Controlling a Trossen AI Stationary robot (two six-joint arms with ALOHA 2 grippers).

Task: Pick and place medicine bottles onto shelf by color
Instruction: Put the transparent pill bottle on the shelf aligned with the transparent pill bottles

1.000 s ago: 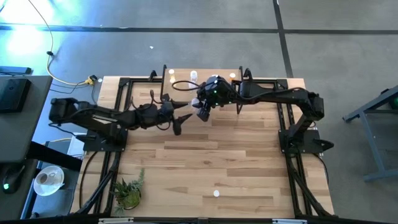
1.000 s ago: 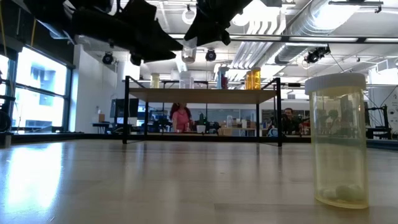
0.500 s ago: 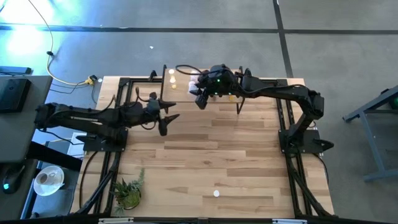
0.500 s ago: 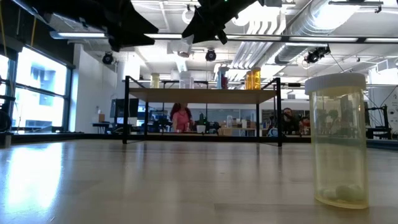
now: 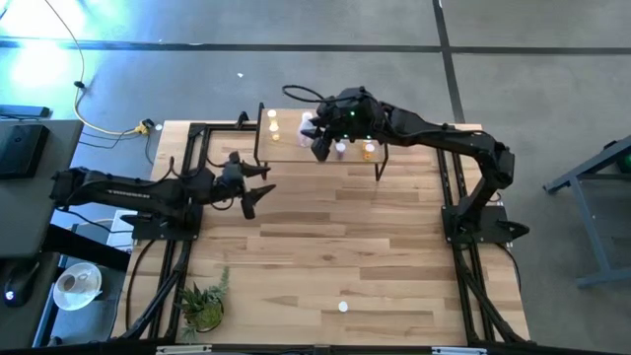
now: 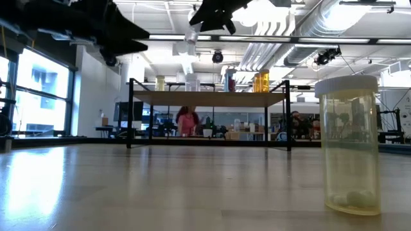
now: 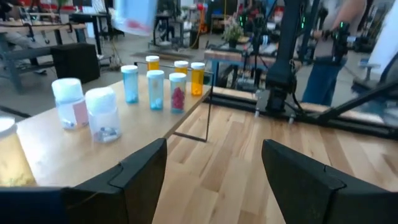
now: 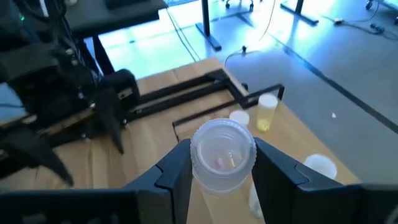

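Observation:
My right gripper [image 5: 318, 144] is over the shelf [image 5: 296, 150], shut on a clear whitish bottle [image 8: 222, 154] with pink pills in it. In the low view that bottle [image 6: 191, 36] hangs well above the shelf top [image 6: 209, 96]. Several bottles stand upright on the shelf: white and clear ones [image 7: 102, 115], bluish ones [image 7: 129, 84] and orange and yellow ones [image 7: 197, 78]. A yellowish bottle [image 6: 349, 144] stands alone near the table's near edge [image 5: 343, 307]. My left gripper [image 5: 251, 197] is open and empty, left of the shelf. My right gripper pinches the bottle's round side wall [image 8: 198, 163] between its two fingers [image 8: 176, 171], which come from above and slant down. The bottle's round end faces the wrist camera. The bottle is lifted clear, above the shelf.
A small potted plant [image 5: 204, 306] stands at the near left corner. Black frame rails [image 5: 454, 197] run along the table's left and right sides. People and furniture show in the room beyond the table.
My right gripper has carried the bottle up and toward the table's far edge, over the shelf. My left gripper has drawn back toward the table's left edge, away from the shelf, still open.

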